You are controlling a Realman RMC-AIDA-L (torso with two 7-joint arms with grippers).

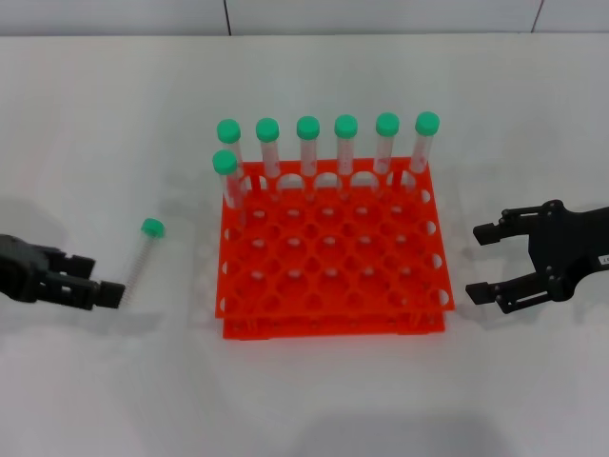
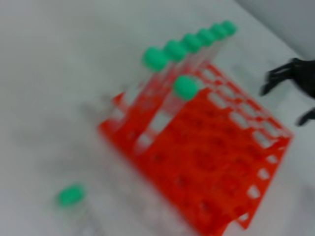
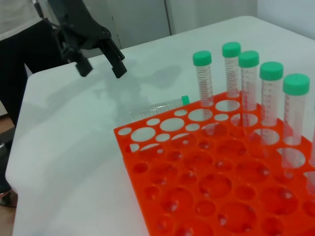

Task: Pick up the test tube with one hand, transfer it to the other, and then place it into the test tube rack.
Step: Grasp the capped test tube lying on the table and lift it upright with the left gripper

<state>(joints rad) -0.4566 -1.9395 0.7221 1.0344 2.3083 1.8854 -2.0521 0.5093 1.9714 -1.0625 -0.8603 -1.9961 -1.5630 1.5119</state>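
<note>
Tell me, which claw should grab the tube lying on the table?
Left. The left claw sits open just beside the loose test tube, while the right claw is across the orange test tube rack.

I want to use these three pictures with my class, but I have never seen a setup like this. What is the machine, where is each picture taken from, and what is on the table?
It is a two-armed robot. One picture looks down from its head; the other two come from cameras on its wrists. On the white table stands a bright orange-red plastic rack holding seven clear green-capped tubes. An eighth identical tube lies loose beside it. The black left gripper, near that tube, and the black right gripper, open, hold nothing.
</note>
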